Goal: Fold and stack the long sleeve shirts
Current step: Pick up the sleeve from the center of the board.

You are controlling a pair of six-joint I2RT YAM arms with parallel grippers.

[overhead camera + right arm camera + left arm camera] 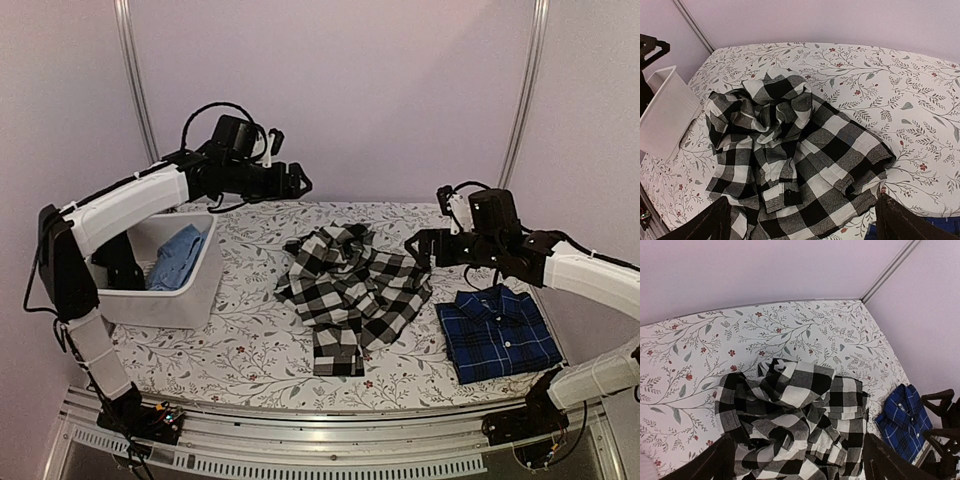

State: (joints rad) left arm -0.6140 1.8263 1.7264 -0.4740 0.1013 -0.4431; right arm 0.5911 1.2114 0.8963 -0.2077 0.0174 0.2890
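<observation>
Top external shows a crumpled buffalo-check shirt (352, 290) beside a folded plaid shirt (497, 333).

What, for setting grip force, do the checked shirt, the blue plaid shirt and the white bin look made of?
Checked shirt: soft woven cloth, matte, perhaps cotton flannel; it lies crumpled in deep folds.
Blue plaid shirt: thinner-looking woven cloth, matte; folded flat with neat edges.
White bin: probably rigid plastic, smooth; straight thin walls hold their shape.
</observation>
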